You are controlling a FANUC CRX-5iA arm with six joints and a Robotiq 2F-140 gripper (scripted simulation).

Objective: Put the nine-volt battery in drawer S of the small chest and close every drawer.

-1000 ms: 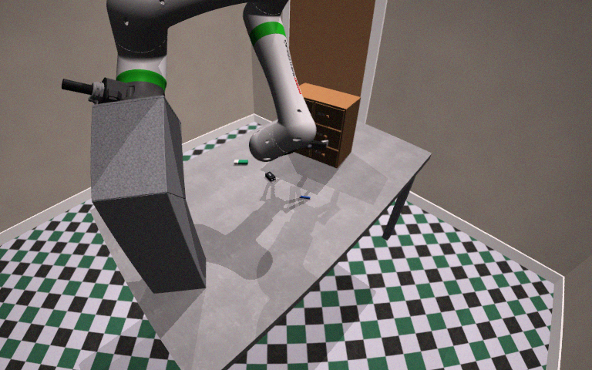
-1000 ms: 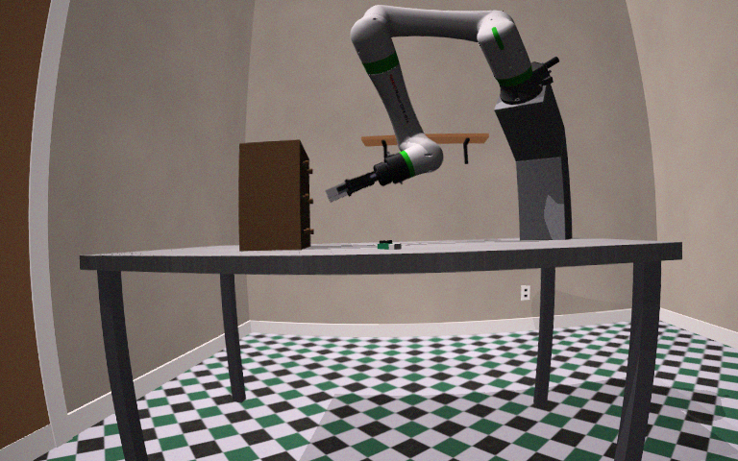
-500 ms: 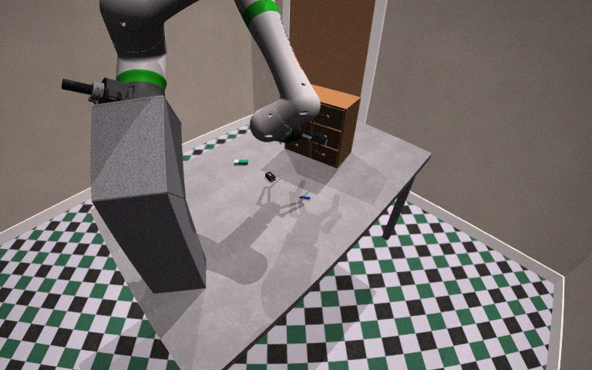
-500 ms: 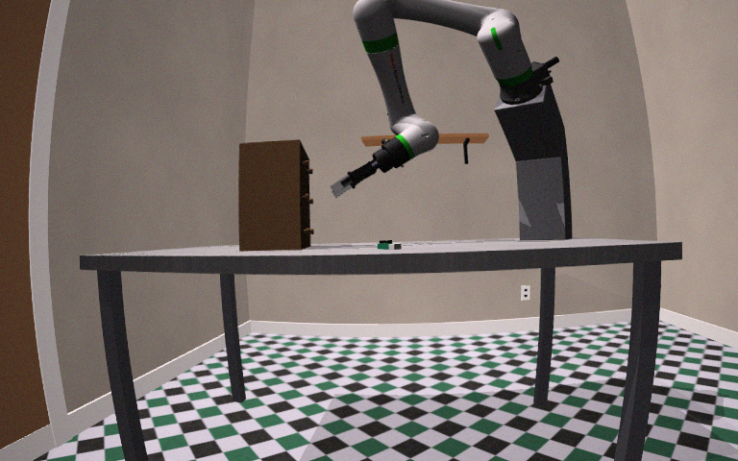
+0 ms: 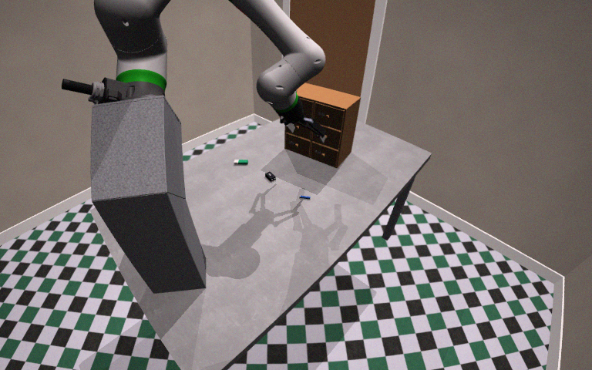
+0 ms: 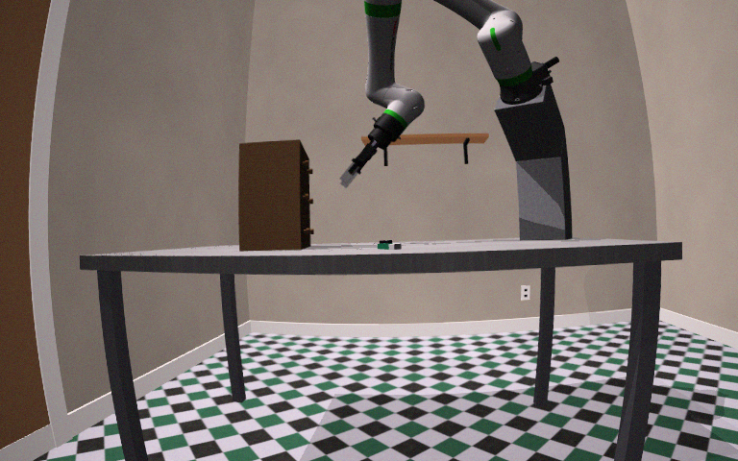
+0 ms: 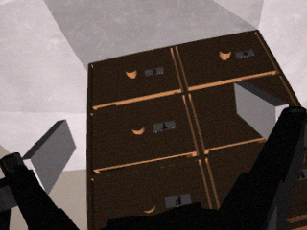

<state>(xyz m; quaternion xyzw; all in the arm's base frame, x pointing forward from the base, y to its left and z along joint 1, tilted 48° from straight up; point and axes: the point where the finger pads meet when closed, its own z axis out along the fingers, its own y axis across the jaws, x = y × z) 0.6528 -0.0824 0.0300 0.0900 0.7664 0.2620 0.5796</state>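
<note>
The nine-volt battery [image 5: 270,176] is a small black block lying on the grey table, in front of the chest. The small wooden chest [image 5: 321,124] stands at the table's far end. It also shows in the side view [image 6: 272,195] and in the wrist view [image 7: 186,134]. It has dark drawers in two columns, all pushed in. Their label plates are marked with letters. My gripper [image 5: 307,132] [image 6: 347,178] is open and empty. It hangs in the air in front of the chest's upper drawers, tilted down toward them and a short gap away. Its fingers frame the drawer fronts [image 7: 156,130].
A green and white eraser-like block [image 5: 240,162] lies to the left of the battery. A small blue stick [image 5: 304,196] lies nearer the table's front edge. The robot's grey pedestal [image 5: 139,192] stands at the near left. A wall shelf [image 6: 424,138] hangs behind.
</note>
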